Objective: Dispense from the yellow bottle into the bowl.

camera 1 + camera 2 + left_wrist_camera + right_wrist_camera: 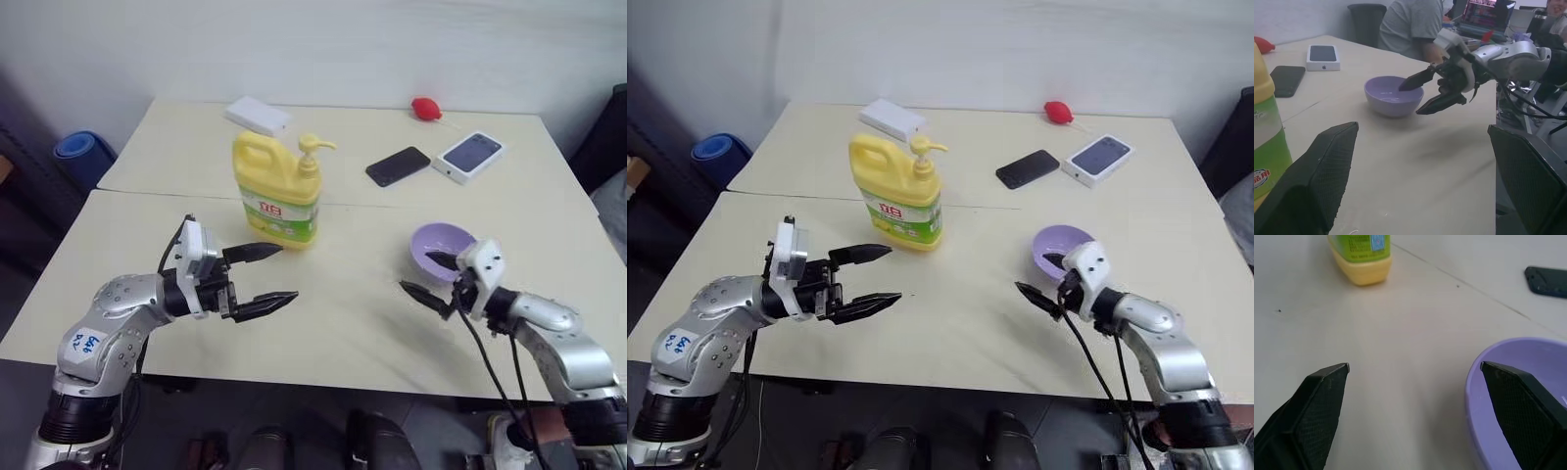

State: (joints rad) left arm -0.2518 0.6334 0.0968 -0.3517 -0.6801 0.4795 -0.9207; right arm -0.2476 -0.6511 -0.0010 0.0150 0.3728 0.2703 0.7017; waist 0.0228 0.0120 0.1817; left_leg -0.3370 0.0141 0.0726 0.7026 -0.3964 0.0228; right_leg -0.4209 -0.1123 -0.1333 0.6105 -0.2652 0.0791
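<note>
The yellow bottle (pixel 277 191) stands upright near the table's middle, with its pump nozzle on top and its green-and-white label facing me. My left gripper (pixel 289 271) is open just in front of the bottle, level, and holds nothing. The lavender bowl (pixel 441 245) sits to the right. My right gripper (pixel 415 270) is open at the bowl's near left side, with one fingertip over the rim. The left wrist view shows the bowl (pixel 1393 95) and the right gripper (pixel 1409 101) beside it. The bowl (pixel 1542 357) and the bottle's base (pixel 1359 259) appear in the right wrist view.
A black phone (pixel 398 165), a white phone box (pixel 471 156), a red object (pixel 426 108) and a white box (pixel 258 116) lie at the table's far side. A blue roll (pixel 83 157) is off the left edge. A seated person (pixel 1410 24) is beyond the table.
</note>
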